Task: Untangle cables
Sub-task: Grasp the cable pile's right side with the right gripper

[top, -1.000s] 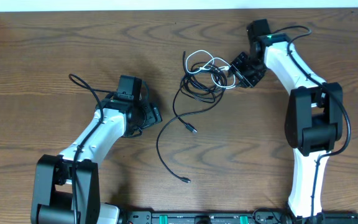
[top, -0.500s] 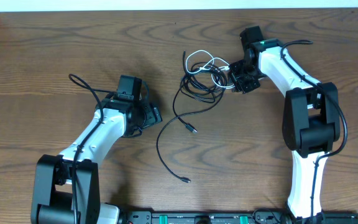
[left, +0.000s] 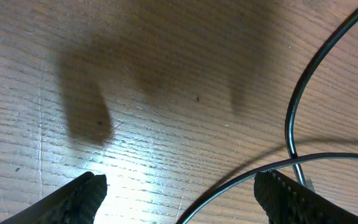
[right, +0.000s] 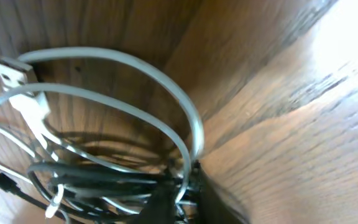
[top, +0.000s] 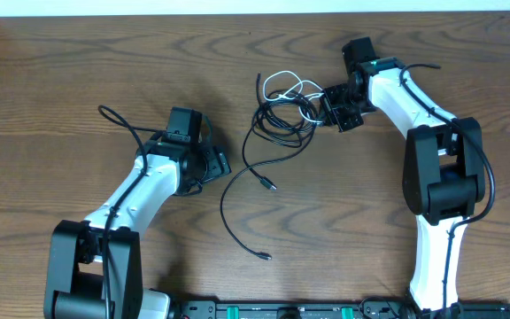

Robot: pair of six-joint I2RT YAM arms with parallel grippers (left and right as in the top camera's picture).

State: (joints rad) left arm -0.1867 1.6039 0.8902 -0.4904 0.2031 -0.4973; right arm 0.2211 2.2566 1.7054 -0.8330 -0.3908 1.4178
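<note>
I have the tangle of cables point(top: 286, 111) on the bare wood of the table point(top: 78, 71), and I place everything else from that tangle.

The right arm point(top: 405, 93) reaches in from the tangle's right side. Its jaws are pressed together at the tangle's right edge. In the right wrist view, the black cords point(right: 98, 177) and the loops of the whitish strand point(right: 135, 81) run together at the point where the jaws meet, so I read it as a pinch on the bundle. The whitish strand arches over the top of the tangle. Its flat pale plug point(right: 11, 71) sits at the far left of the right wrist view.

A loose black cable point(top: 224, 208) runs out of the tangle's lower left in a long curve toward the near edge. It ends in a small plug point(top: 264, 257) well below the tangle. A shorter black lead ends in another plug point(top: 273, 186), which is nearer the tangle and just beneath it.

The left arm point(top: 140, 190) sits well to the lower left of the tangle, beside that long curve. Its jaws are spread wide and hold nothing. In the left wrist view, both fingertips point(left: 82, 193) sit at the bottom corners. A black cord point(left: 288, 124) lies on the wood between them, close to the right one. I cannot tell whether it touches that tip.
</note>
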